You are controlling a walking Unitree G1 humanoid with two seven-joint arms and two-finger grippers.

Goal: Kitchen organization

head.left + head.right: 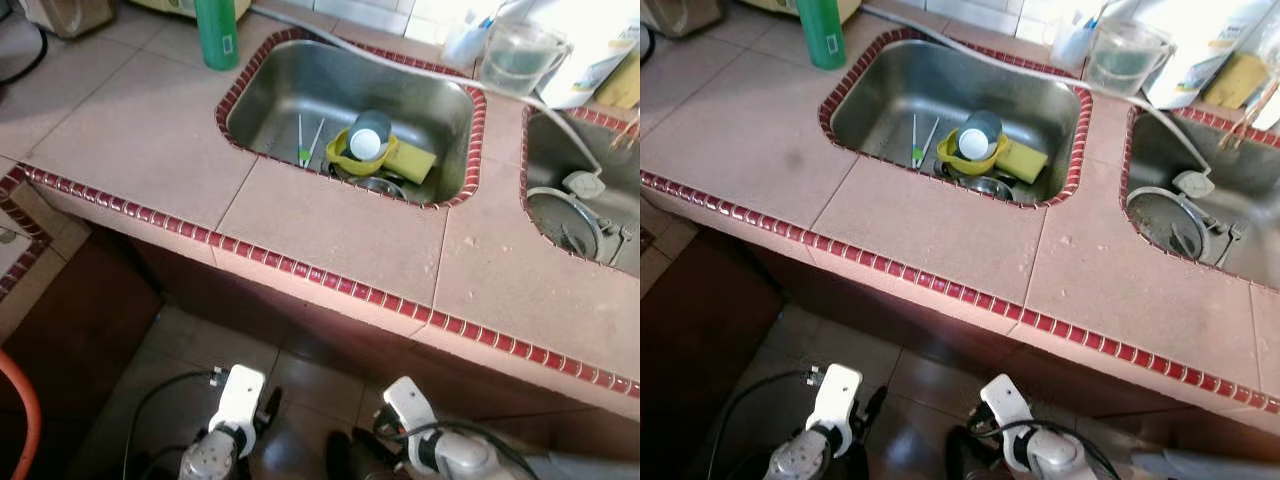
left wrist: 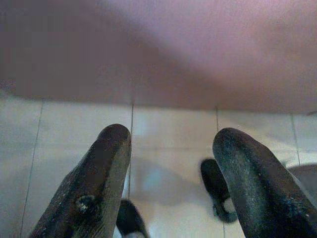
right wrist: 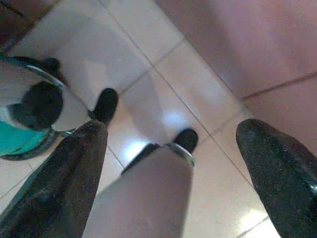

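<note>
A steel sink [image 1: 290, 80] is set in a pink tiled counter [image 1: 330, 225] edged with red tiles. In the sink lies a yellow bowl [image 1: 343, 160] with a grey cup [image 1: 368, 135] tipped in it, and a yellow sponge [image 1: 414, 162] leans beside them. Two thin green-handled utensils [image 1: 308, 140] rest on the sink floor. Both arms hang low in front of the counter, above the floor. My left gripper [image 2: 173, 136] is open over pale floor tiles. My right gripper [image 3: 174, 129] is open too, with nothing held.
A green bottle [image 1: 216, 32] stands behind the sink at the left, and a clear jug [image 1: 515, 55] at the back right. A white hose [image 1: 400, 58] crosses the sink. A second sink [image 1: 600, 150] at the right holds a round strainer [image 1: 562, 215].
</note>
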